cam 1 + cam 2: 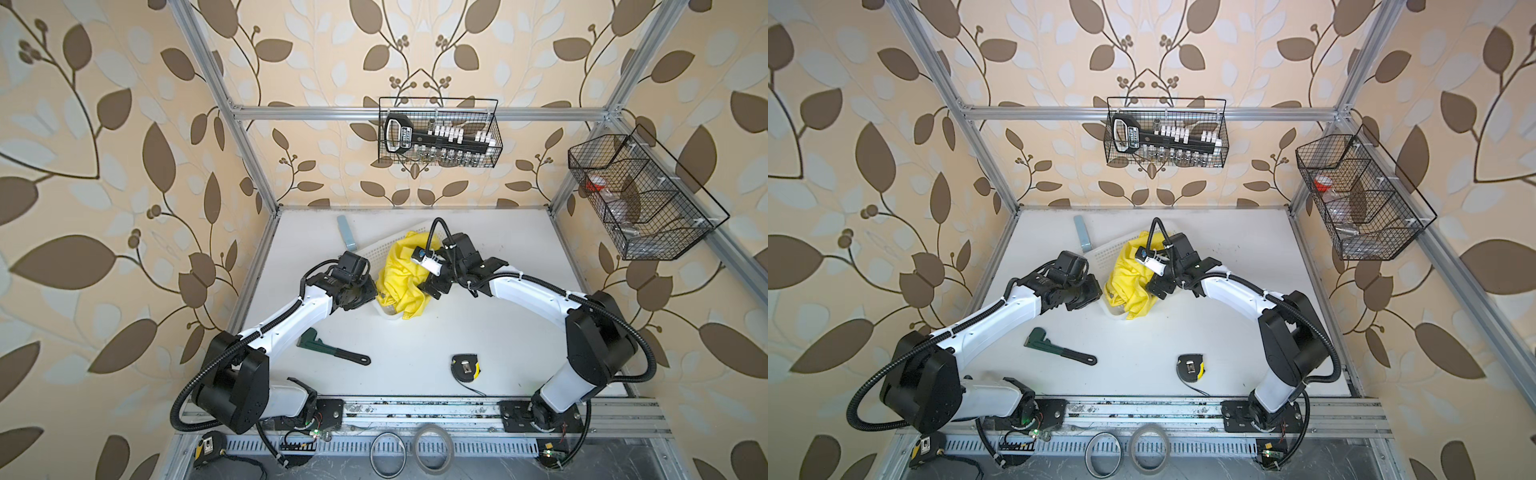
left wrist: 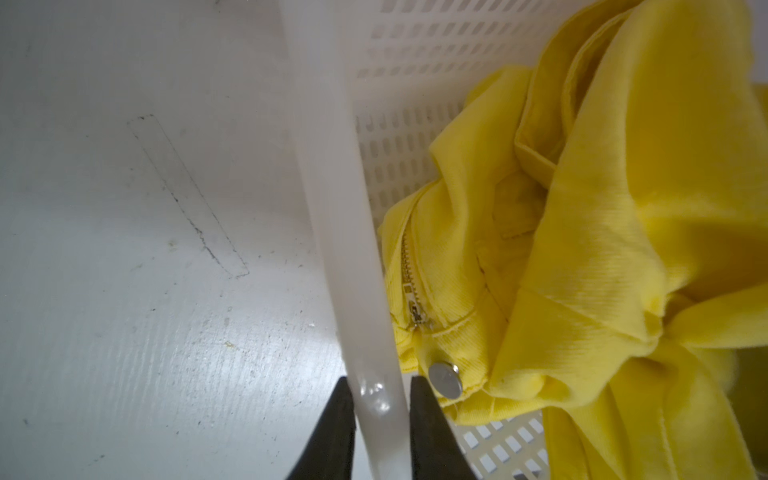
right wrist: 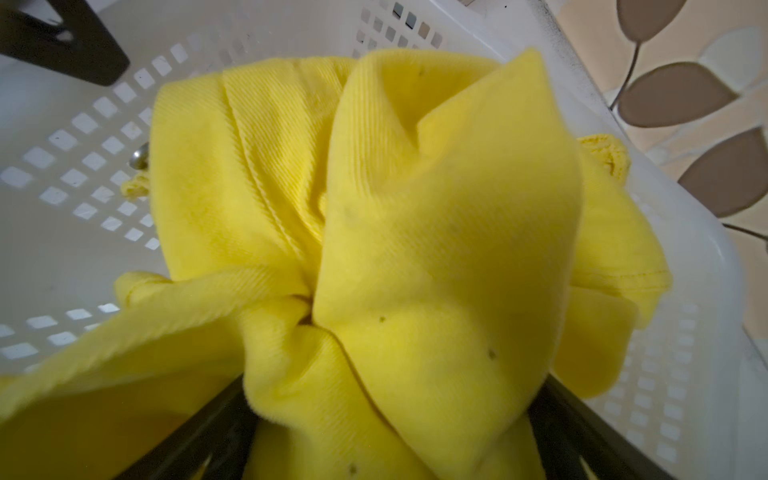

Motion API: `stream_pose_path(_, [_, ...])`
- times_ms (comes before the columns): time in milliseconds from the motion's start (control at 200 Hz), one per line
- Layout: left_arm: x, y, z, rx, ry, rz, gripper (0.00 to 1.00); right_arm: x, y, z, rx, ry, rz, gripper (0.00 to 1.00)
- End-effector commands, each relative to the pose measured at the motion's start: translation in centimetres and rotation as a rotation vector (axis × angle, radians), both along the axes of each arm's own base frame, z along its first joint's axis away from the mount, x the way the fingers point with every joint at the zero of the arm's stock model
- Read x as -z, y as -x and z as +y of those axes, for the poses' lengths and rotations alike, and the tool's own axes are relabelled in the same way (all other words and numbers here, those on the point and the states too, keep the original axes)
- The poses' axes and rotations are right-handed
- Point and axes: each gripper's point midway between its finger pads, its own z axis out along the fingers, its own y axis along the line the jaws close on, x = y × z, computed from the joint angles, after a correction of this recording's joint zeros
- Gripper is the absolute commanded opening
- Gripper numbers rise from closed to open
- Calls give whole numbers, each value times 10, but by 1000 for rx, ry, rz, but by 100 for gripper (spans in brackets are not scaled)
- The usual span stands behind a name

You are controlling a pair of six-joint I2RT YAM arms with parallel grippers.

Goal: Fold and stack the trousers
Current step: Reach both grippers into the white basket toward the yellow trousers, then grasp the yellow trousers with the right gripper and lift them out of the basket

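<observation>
White tbl (image 1: 419, 336), yellow trousers (image 1: 400, 277), leaf-print walls (image 1: 104, 187)

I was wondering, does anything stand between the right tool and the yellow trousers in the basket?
Nothing visible does: the trousers bunch between the fingers of the open right tool, inside the basket. The left tool only pinches the basket's rim beside them.
</observation>
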Motion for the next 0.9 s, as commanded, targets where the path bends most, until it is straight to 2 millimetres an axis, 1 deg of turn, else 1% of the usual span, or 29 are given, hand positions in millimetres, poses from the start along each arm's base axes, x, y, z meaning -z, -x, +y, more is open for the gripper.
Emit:
stream_pose_path(0, [-4,-7,-8,21,3,-21,11,5,-14,9,11,39,-63,100])
stream_pose_path(10, [-4,-7,-9,23,2,-21,9,5,-14,10,11,40,-65,100])
stream_pose_path(80, [-1,-8,-10,23,1,-14,3,13,-15,16,16,60,-87,100])
stream_pose_path(195, [1,-11,-11,26,-5,-6,2,31,-21,21,42,90,-95,100])
stream_pose_path(250, [-1,-14,-11,28,-11,-12,1,38,-24,21,59,95,-85,96])
stream_pose_path(285, [-2,-16,-10,28,-19,-16,1,40,-26,21,70,92,-84,90])
stream_pose_path(335, [-3,-18,-9,27,-34,-17,1,40,-27,22,82,85,-88,71])
stream_pose_path(375, [-5,-20,-9,28,-42,-20,1,35,-29,22,96,72,-93,59])
stream_pose_path(445, [-10,-24,-9,31,-53,-35,0,23,-31,22,105,53,-101,42])
stream_pose_path(460, [-11,-25,-8,28,-57,-38,0,18,-32,21,113,46,-108,39])
stream_pose_path(470, [-4,-26,-7,25,-73,-18,0,16,-32,21,115,43,-109,37])
stream_pose_path(480, [-2,-27,-6,25,-79,-12,0,13,-33,21,116,38,-114,34])
stream_pose_path(500, [-1,-28,-5,26,-92,-11,0,7,-34,20,121,31,-118,30])
stream_pose_path(570, [-2,-34,-1,25,-117,-17,0,-25,-36,15,147,-29,-154,12])
stream_pose_path(595, [-2,-36,1,26,-120,-18,0,-38,-36,14,152,-58,-168,0])
stream_pose_path(640, [-3,-42,3,31,-125,-22,0,-63,-35,9,162,-105,-205,0])
stream_pose_path(690, [-3,-49,7,37,-140,-28,0,-94,-32,5,165,-156,-264,0])
stream_pose_path(760, [-2,-59,11,54,-156,-29,0,-131,-25,-2,168,-195,-333,0])
stream_pose_path(765, [-2,-60,11,55,-157,-28,0,-131,-25,-2,168,-195,-333,0])
stream_pose_path(785, [-1,-64,13,58,-160,-28,0,-145,-22,-6,170,-209,-358,0])
stream_pose_path(895, [1,-83,19,90,-153,-25,0,-199,-5,-23,180,-278,-454,0])
